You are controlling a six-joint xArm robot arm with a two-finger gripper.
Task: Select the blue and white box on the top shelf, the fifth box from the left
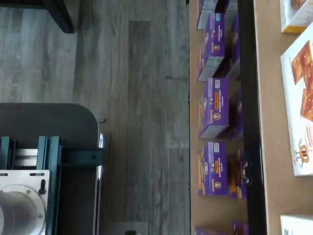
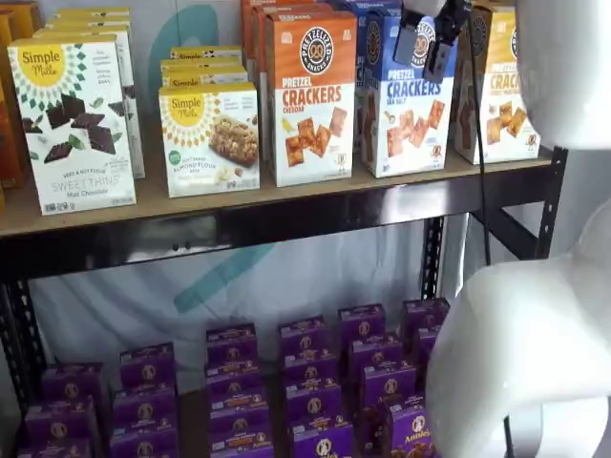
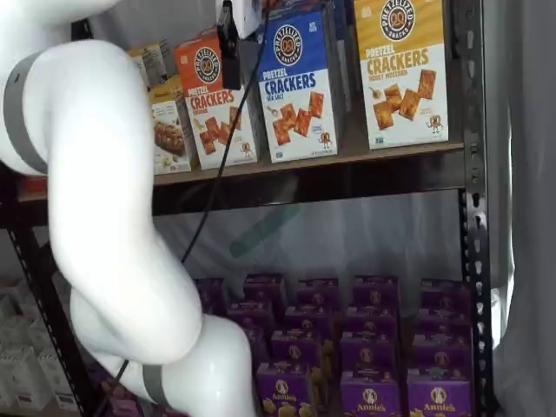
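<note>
Upright on the top shelf (image 2: 286,215), the blue and white box (image 2: 409,95), between orange-topped box (image 2: 310,95) and yellow-topped box (image 3: 402,69). Directly in front, near its upper part, gripper (image 2: 427,43), empty; finger gap unclear, cannot tell. Below, purple boxes (image 3: 369,347).

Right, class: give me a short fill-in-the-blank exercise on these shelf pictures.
1. The blue and white box stands on the ___ shelf.
2. Between the orange-topped Pretzel Crackers box and the yellow-topped Pretzel Crackers box stands the ___ one.
3. The small boxes on the lower level are ___.

Missing words: top; blue and white; purple
</note>
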